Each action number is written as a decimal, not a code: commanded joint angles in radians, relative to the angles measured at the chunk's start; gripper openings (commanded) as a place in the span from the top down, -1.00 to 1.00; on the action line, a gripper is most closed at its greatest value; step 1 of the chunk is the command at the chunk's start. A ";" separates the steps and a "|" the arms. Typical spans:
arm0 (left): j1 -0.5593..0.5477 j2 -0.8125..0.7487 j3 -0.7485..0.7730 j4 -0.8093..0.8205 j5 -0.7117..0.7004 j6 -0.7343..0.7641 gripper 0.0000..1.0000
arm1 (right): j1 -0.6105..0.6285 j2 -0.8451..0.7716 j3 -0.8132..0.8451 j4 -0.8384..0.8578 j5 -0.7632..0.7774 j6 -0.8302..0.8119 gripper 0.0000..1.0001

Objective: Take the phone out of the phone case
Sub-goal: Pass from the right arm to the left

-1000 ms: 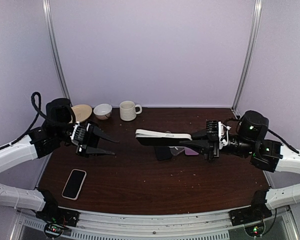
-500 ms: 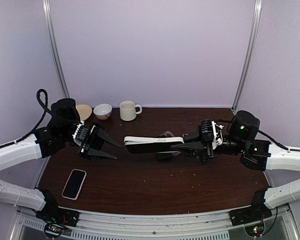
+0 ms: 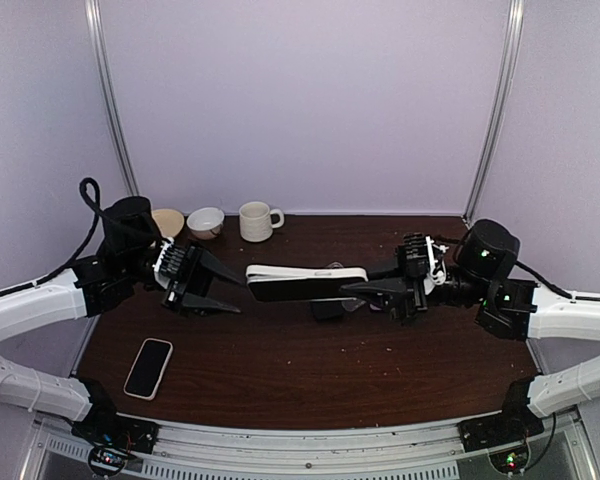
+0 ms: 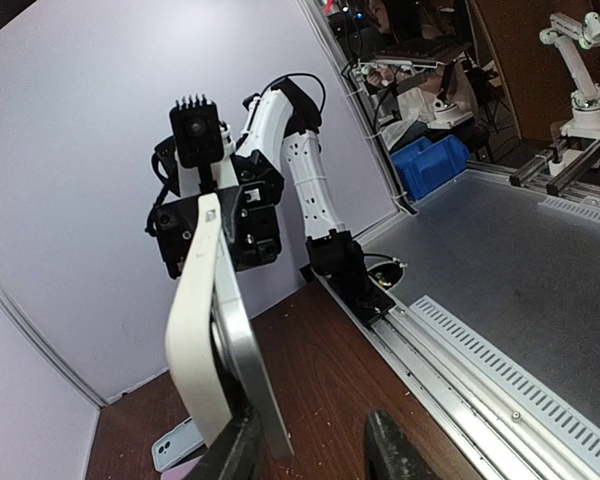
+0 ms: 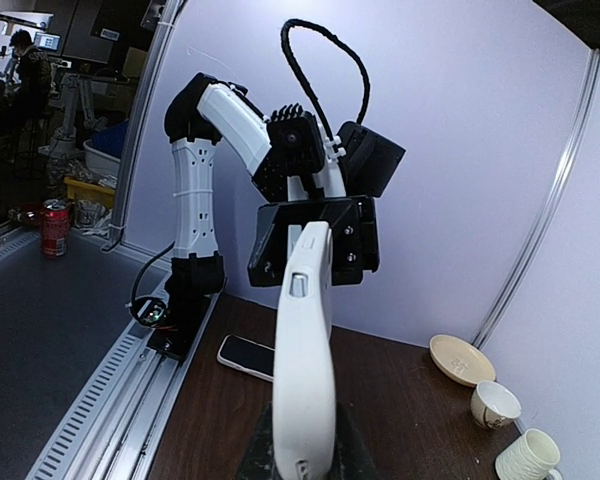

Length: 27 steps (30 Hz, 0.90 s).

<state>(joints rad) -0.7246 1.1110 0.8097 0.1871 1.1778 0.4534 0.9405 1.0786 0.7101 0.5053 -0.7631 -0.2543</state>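
The phone in its white case is held level above the table by my right gripper, which is shut on its right end. My left gripper is open, and its fingertips reach the case's left end. In the left wrist view the white case and the phone's silver edge show edge-on, with that end just inside the left finger; the other finger stands apart. In the right wrist view the case rises between my shut fingers.
A second phone lies face up at the front left, also in the right wrist view. A mug, a small cup and a saucer stand at the back left. Loose cases lie under the held phone.
My right gripper has carried the cased phone leftward. My left gripper has moved right, so its open fingers now meet the case's left end.
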 commanded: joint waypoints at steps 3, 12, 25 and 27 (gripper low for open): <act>-0.008 0.019 -0.014 0.090 -0.092 -0.082 0.14 | 0.013 0.008 0.053 0.096 -0.030 0.019 1.00; -0.009 0.019 -0.032 0.142 -0.147 -0.102 0.13 | 0.040 0.053 0.076 0.096 -0.017 -0.016 1.00; -0.008 0.011 -0.062 0.245 -0.291 -0.155 0.31 | 0.070 0.112 0.098 0.135 -0.012 -0.025 1.00; -0.008 0.010 -0.065 0.255 -0.293 -0.160 0.37 | 0.074 0.120 0.100 0.143 -0.009 -0.025 1.00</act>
<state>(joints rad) -0.7284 1.1183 0.7540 0.3443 0.9680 0.3283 0.9722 1.1873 0.7643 0.5591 -0.6975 -0.2840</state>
